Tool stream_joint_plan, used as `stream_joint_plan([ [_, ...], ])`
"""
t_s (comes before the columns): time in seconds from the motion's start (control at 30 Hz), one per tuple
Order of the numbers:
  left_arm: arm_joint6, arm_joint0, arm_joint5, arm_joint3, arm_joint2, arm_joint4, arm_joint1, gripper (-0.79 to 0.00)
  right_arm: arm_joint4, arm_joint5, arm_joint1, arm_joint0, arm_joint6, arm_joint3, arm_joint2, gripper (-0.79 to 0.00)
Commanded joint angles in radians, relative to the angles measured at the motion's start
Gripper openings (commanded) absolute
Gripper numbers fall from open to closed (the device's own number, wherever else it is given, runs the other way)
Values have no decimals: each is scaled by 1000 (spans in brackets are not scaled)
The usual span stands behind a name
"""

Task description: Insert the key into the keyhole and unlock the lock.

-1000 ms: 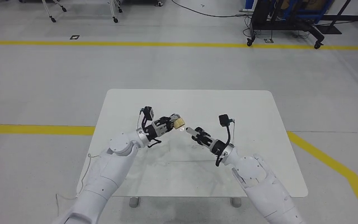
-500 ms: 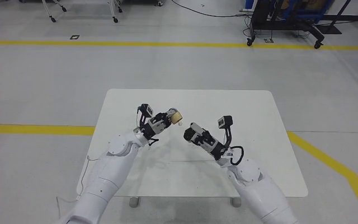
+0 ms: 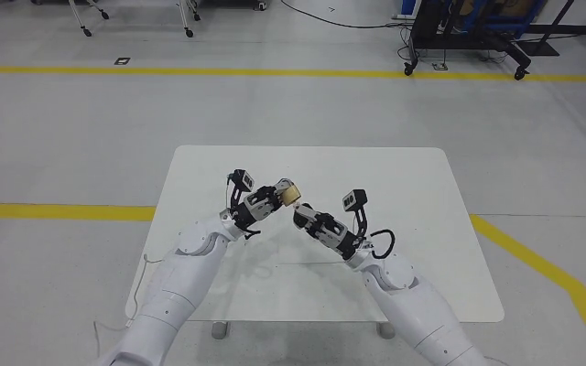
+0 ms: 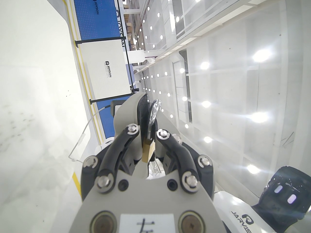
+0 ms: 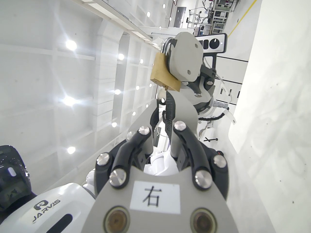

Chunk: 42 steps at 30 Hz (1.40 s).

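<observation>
**A:** Eyes on the brass padlock (image 5: 163, 71): a squat block of yellow metal with flat faces and squared corners, and a bright steel shackle (image 5: 166, 45) curving out of one end.

**B:** And it's up in the air above the middle of the white table (image 3: 403, 183), resting on nothing.

**A:** Right, the left gripper (image 3: 282, 195) has it clamped. From the right wrist camera, one grey finger pad (image 5: 185, 56) lies flat over one face and covers part of the shackle. The rest of the body juts out sideways past the pad.

**B:** The left wrist camera has the same padlock pinched between the two fingers, brass low near the palm, steel loop out toward the tips.

**A:** Now the right gripper (image 5: 163, 101). Its fingers are squeezed together on the key (image 5: 166, 89), with just a short brass-coloured stub poking past the tips.

**B:** Where's that stub against the padlock?

**A:** Right at the bottom face of the body, the end opposite the shackle. Tip and brass touch. How far it sits inside the keyhole, I can't tell.

**B:** From the top camera the two grippers stand nose to nose, the left one holding the padlock on the far side, the right one just beside it on the near side
</observation>
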Motion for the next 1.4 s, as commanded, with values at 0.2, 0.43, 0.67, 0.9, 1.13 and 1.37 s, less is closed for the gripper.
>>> stream_joint_plan([
  [0.2, -5, -1, -8, -1, 2, 19, -1, -785, 18, -4, -2, -3, 14, -3, 11, -690],
  [0.43, -10, -2, -23, -4, 4, 35, -2, -785, 103, 27, -9, 0, 49, 13, 1, -751],
  [0.67, -16, -1, -45, -7, 3, 48, -2, -785, 260, 83, -19, 10, 119, 45, -2, -785],
  [0.9, 2, 1, -114, -19, -1, 106, 0, -785, 569, 227, -37, 21, 285, 99, -4, -785],
  [1.13, 53, 13, -160, -38, -2, 168, 2, -785, 580, 247, -47, 58, 327, 162, -12, -785],
  [1.37, 92, 20, -131, -40, -14, 143, 1, -785, 446, 199, -35, 56, 330, 139, 22, -486],
])
